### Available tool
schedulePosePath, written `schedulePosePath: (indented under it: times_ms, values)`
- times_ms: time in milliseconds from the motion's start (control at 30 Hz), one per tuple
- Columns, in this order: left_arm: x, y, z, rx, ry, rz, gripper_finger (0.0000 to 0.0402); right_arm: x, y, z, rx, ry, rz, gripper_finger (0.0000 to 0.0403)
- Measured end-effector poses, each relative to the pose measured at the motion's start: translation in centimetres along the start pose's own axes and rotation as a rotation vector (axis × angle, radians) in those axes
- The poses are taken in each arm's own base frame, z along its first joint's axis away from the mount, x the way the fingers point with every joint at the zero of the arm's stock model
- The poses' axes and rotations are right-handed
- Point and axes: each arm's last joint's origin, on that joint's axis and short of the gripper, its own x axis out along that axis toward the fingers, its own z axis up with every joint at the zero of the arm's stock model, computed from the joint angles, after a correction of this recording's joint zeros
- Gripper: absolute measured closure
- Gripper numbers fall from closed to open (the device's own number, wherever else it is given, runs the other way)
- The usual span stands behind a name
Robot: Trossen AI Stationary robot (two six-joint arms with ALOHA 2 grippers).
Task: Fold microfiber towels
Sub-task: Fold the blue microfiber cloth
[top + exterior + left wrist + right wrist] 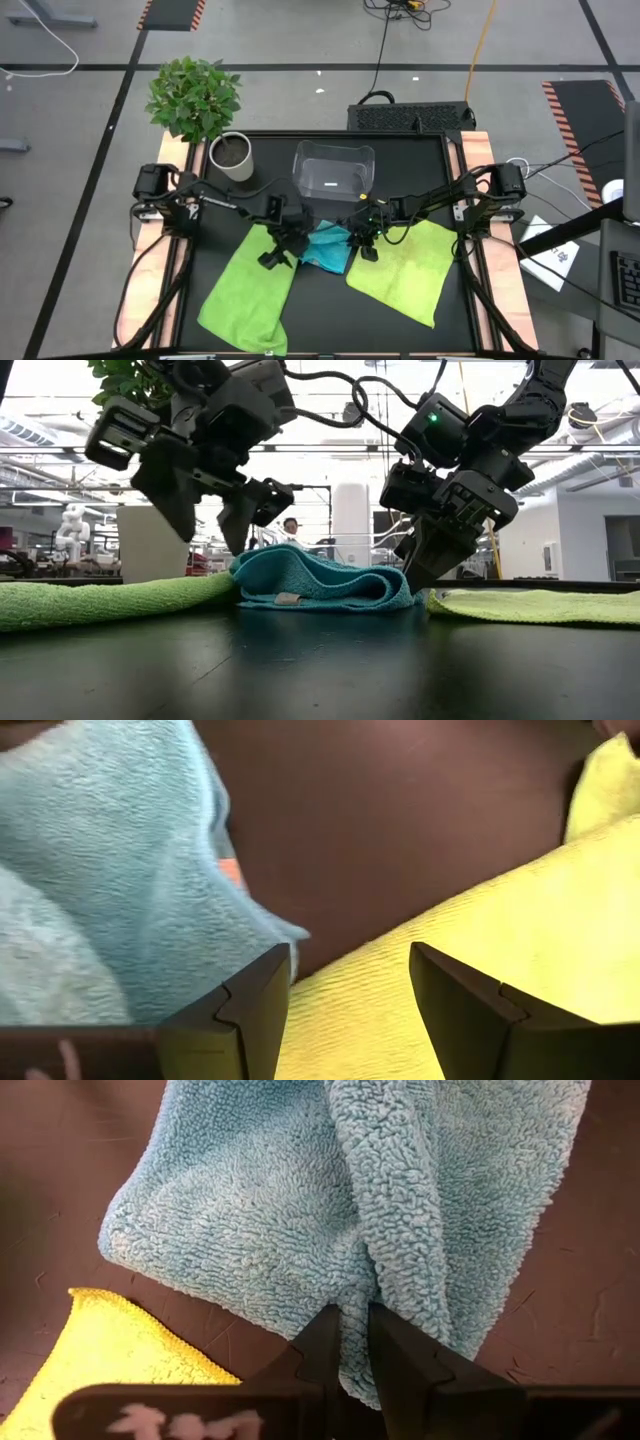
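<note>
Bin (333,172), clear plastic, upper middle of high view — nothing seen inside. Plant pot (232,157) to its left, leafy plant in it. Right gripper (352,1342) pinched tight on fold of blue towel (327,250), bunched at table middle. Left gripper (279,250) spread wide, holds nothing, hangs above edge of left green towel (247,290), just beside blue one. Right green towel (405,272) flat, lower right. Small tag (287,598) on blue towel — words too small to read.
</note>
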Motion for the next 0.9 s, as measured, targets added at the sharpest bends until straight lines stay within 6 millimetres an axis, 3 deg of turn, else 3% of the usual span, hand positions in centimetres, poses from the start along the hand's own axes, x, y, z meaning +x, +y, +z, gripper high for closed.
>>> schedulePosePath:
  times_ms: [233, 700, 900]
  values:
    - [0.2, -0.1, 0.0, 0.056, -0.023, 0.026, 0.0195, 0.0, 0.0, 0.0, 0.001, -0.001, 0.000, 0.0355]
    - [-4.3, 0.8, 1.3, 0.175, -0.171, 0.219, 0.0195, 0.0, 0.0, 0.2, 0.007, -0.019, 0.002, 0.0355]
    - [-3.3, 1.7, 0.8, 0.149, -0.224, 0.106, 0.0195, 0.0, 0.0, 0.2, 0.007, -0.023, 0.003, 0.0355]
